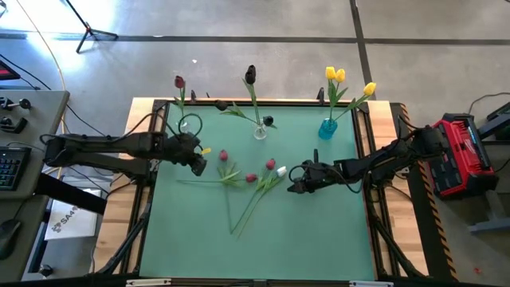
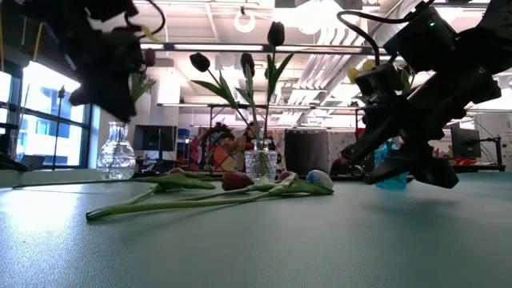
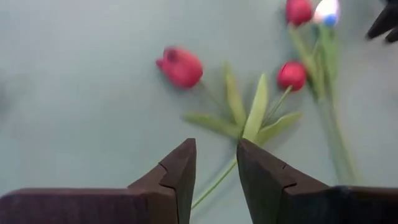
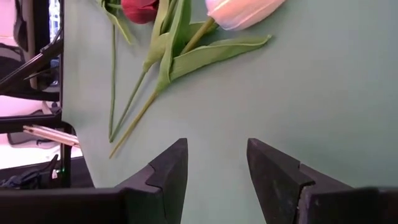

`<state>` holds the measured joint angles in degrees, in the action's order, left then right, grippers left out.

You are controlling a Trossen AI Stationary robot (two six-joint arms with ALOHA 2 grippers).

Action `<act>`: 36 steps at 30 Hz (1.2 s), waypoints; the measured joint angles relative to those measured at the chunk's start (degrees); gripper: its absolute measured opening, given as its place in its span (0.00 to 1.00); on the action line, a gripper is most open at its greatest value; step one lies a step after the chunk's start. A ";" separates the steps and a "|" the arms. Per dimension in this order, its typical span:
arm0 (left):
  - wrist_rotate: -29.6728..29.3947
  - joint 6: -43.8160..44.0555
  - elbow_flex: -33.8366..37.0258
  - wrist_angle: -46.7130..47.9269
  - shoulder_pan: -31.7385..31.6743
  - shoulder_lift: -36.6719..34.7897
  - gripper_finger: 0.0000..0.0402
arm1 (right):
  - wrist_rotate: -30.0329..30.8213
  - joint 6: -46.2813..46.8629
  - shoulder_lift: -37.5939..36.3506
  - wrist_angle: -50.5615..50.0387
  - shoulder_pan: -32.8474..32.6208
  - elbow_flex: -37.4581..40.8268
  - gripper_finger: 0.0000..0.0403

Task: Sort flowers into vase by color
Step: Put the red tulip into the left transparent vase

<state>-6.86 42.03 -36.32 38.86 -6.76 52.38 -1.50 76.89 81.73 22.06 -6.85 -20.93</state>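
Three red tulips (image 1: 223,155) (image 1: 251,178) (image 1: 271,164) and a white one (image 1: 281,171) lie flat on the green mat, their stems crossing toward the near side. My left gripper (image 3: 214,165) hovers open above the leftmost red tulip (image 3: 180,66); its stem (image 3: 214,180) shows in the gap between the fingers, well below them. My right gripper (image 4: 217,162) stands open low over the mat, just right of the white tulip (image 4: 242,11), with nothing between its fingers. In the low view the left gripper (image 2: 112,88) hangs high and the right gripper (image 2: 376,164) is near the mat.
Along the far edge stand a clear vase (image 1: 190,123) with a dark red tulip (image 1: 179,82), a clear vase (image 1: 260,131) with black tulips (image 1: 250,74), and a blue vase (image 1: 327,127) with yellow tulips (image 1: 335,76). The near edge of the mat (image 1: 263,247) is bare.
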 joint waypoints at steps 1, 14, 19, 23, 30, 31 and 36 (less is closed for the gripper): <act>-0.08 0.64 1.10 0.06 0.39 0.02 0.26 | 0.58 0.24 0.00 -0.08 -0.31 0.00 0.39; -0.98 5.99 12.35 -9.59 5.42 0.82 0.27 | 6.51 1.13 0.00 -3.99 -1.81 0.00 0.39; -1.55 6.37 14.43 -12.63 6.90 3.17 0.27 | 6.41 1.21 0.00 -3.89 -1.83 0.00 0.39; -2.72 4.37 14.54 -14.22 7.76 6.35 0.27 | 5.64 1.29 0.00 -3.88 -1.83 0.00 0.39; -2.70 -12.82 14.54 -29.47 10.93 13.73 0.27 | 4.36 1.54 0.00 -3.86 -1.83 0.00 0.39; -2.69 -14.48 14.54 -31.28 11.18 14.95 0.27 | 4.28 1.72 0.00 -3.86 -1.83 0.00 0.39; -1.59 -16.78 14.54 -34.69 11.45 20.82 0.27 | 2.96 2.68 0.00 -3.86 -1.82 0.00 0.39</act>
<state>-8.45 25.25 -21.78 4.16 4.69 73.20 1.46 79.57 81.73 18.20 -8.67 -20.93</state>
